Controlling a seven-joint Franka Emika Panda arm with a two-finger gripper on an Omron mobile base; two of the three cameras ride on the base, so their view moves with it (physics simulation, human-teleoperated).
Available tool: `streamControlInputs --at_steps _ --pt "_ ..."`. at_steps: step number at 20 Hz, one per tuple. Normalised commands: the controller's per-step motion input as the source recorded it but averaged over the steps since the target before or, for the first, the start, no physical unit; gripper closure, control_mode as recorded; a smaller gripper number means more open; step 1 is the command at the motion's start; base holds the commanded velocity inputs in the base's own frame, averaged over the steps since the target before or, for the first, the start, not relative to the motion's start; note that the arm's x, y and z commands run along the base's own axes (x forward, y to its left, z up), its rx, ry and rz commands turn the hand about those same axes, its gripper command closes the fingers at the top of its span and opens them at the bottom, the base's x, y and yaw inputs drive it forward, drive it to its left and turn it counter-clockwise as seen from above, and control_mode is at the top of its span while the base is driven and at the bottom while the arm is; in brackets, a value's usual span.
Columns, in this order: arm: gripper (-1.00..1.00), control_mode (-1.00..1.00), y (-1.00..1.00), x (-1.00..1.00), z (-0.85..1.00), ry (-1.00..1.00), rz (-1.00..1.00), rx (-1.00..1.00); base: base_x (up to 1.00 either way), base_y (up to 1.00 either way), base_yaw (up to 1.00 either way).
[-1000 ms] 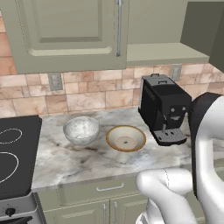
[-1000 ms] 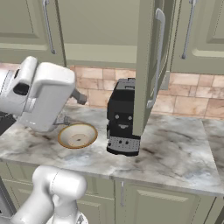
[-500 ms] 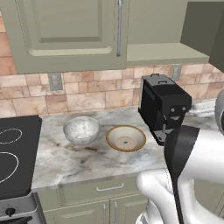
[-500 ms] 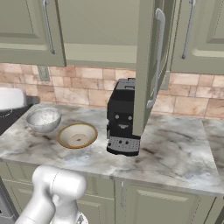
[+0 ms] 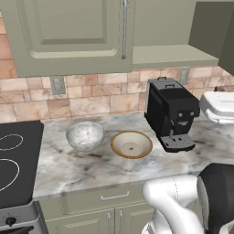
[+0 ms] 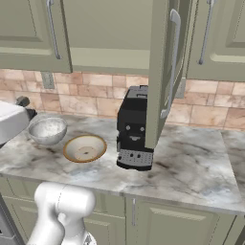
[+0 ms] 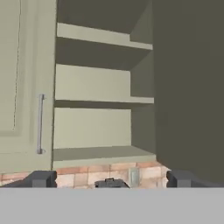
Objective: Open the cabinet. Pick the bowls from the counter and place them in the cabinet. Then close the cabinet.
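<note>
The cabinet (image 7: 100, 109) stands with its right door (image 6: 160, 72) swung open and its left door (image 5: 68, 32) shut; pale shelves (image 7: 103, 153) show inside. On the counter (image 5: 68, 169) sit both bowls: the speckled grey one (image 5: 84, 135) and, to its right, the shallow tan one (image 5: 131, 144). The right base view also shows the grey bowl (image 6: 47, 130) and the tan bowl (image 6: 85, 147). My gripper (image 7: 111, 179) is open, nothing between its fingertips (image 7: 41, 179), and faces the open cabinet from below. My white hand (image 5: 219, 106) hovers right of the coffee machine, apart from the bowls.
A black coffee machine (image 5: 171, 112) stands on the counter just right of the tan bowl, under the open cabinet half. A black stovetop (image 5: 13, 160) borders the counter on the left. The open door sticks out over the machine (image 6: 136, 129).
The arm has swung away from in front of the counter, the hand ending at the side of both base views. Bowls, machine and doors have not moved.
</note>
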Motion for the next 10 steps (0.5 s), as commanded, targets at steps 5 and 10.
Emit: streamControlInputs --at_steps 5,10 --pt "-1.00 -1.00 0.13 0.31 0.25 -0.37 0.39 0.06 0.00 0.00 0.00" --pt "-1.00 -1.00 0.42 0.69 0.02 -0.16 0.22 0.00 0.00 0.00 0.00"
